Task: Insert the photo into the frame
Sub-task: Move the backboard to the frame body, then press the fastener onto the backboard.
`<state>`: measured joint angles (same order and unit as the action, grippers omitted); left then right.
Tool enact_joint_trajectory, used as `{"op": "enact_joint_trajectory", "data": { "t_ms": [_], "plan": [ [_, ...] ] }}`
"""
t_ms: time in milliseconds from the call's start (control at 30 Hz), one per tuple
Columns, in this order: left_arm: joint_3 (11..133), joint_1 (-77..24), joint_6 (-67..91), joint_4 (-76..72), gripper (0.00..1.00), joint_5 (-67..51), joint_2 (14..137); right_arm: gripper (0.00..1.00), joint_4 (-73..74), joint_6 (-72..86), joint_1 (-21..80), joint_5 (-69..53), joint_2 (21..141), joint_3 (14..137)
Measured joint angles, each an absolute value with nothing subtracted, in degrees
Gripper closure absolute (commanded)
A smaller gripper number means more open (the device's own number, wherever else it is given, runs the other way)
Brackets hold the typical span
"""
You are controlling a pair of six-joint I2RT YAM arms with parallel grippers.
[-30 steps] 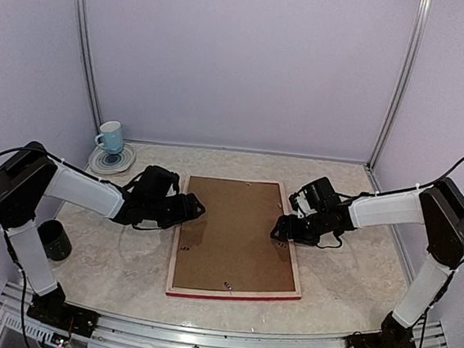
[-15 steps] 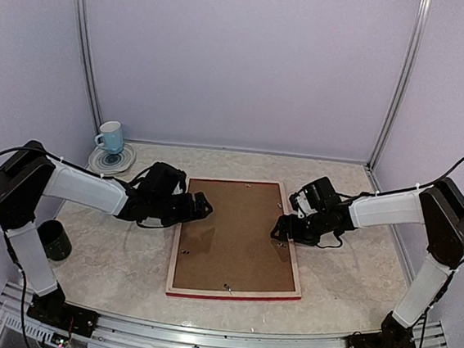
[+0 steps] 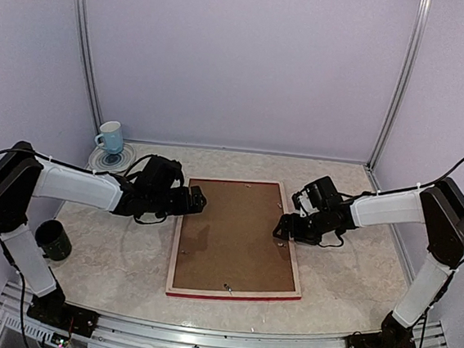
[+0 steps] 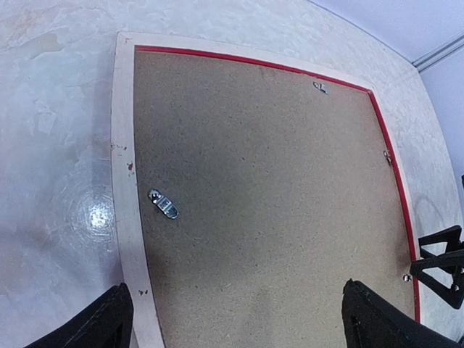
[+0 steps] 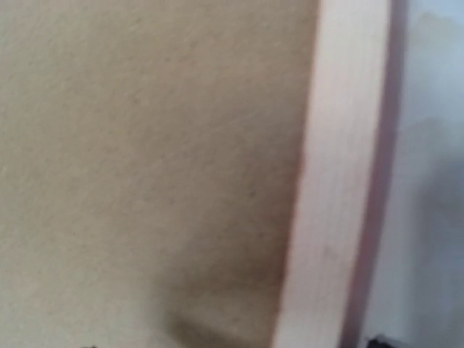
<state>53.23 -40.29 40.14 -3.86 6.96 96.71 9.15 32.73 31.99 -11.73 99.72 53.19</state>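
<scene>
Nothing legible in any view: no text, label, brand, number or sign. Plain and unmarked as far as can be seen: the brown backing board (image 4: 268, 203) lying in the frame (image 4: 125, 188), the pale blue mug (image 3: 110, 137) beyond the frame's far left corner, and the dark cup (image 3: 55, 240) well off its near left side. Too blurred to tell in the right wrist view.
</scene>
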Motion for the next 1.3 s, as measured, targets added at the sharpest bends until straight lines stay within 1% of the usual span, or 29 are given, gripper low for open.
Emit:
{"op": "enact_joint_trajectory", "data": {
  "t_ms": [300, 433, 600, 767, 933, 1300],
  "plan": [
    [54.8, -38.1, 36.8, -3.0, 0.01, 8.2, 98.7, 0.20, 12.2, 31.1, 29.0, -10.0, 99.6, 55.0],
    [55.4, -36.1, 35.3, -2.4, 0.01, 8.2, 100.4, 0.20, 14.2, 29.8, 27.9, -8.0, 100.4, 59.5],
    [57.7, -34.2, 33.6, -2.0, 0.01, 8.0, 103.0, 0.20, 16.4, 27.9, 27.9, -4.3, 104.4, 67.3],
    [58.8, -33.5, 32.1, -2.1, 0.07, 7.6, 105.2, 0.20, 18.5, 26.3, 27.9, -1.1, 109.0, 73.9],
    [61.0, -33.4, 30.2, -2.1, 0.10, 7.2, 107.6, 0.20, 19.6, 25.3, 27.9, 1.2, 111.2, 77.3],
    [64.4, -33.4, 28.0, -1.7, 0.23, 6.5, 110.7, 0.20, 19.4, 25.0, 27.9, 1.3, 111.3, 77.5]
  ]
}}
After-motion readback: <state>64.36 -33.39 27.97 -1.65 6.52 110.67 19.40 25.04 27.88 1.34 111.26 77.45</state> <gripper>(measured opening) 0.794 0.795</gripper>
